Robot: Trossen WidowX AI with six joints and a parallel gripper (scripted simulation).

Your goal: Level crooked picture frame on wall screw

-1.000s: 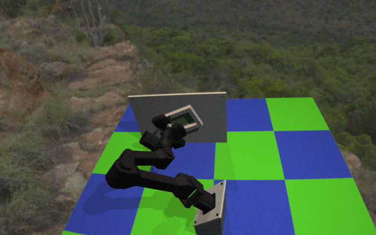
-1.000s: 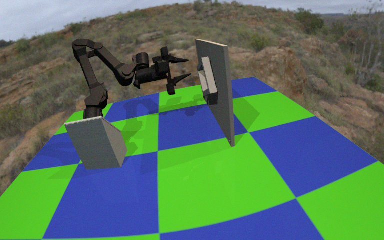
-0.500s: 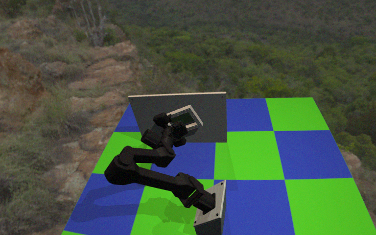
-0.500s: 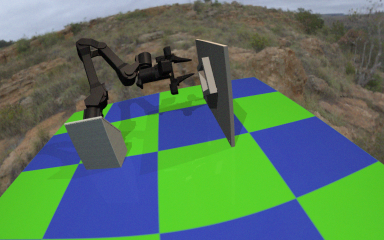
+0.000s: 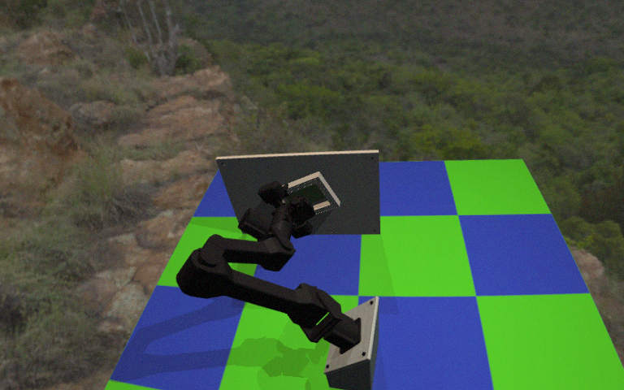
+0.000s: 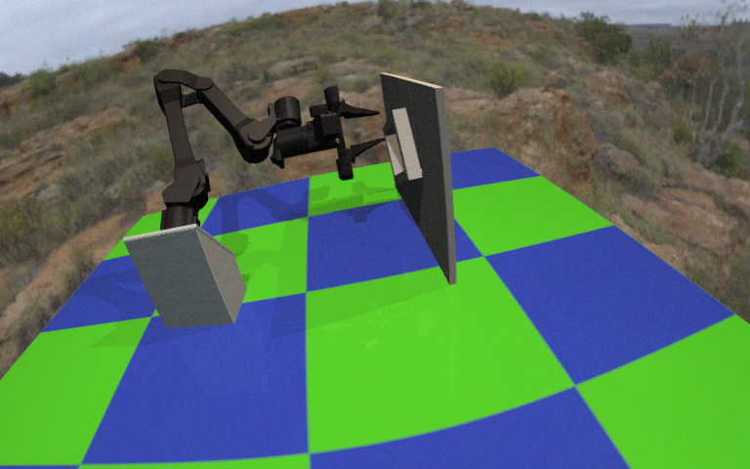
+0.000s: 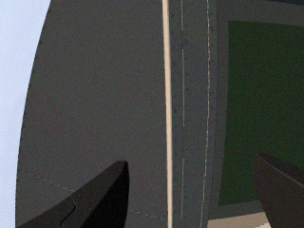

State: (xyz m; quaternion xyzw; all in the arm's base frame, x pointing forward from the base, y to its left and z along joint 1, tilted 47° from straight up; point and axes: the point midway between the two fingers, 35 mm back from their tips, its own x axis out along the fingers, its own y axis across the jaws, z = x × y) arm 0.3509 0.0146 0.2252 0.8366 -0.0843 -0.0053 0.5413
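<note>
The picture frame [image 5: 314, 193] hangs crooked on the wall board [image 5: 349, 184]. The hand [image 6: 381, 126] is half open, holding nothing. Slide both fingers around the frame's edge, then squeeze gently.

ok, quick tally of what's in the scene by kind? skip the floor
Picture frame: 1, hanging crooked
Wall panel: 1
Base block: 1
Arm: 1, its gripper open, fingers either side of the frame's edge, holding nothing
Total: 4
</note>
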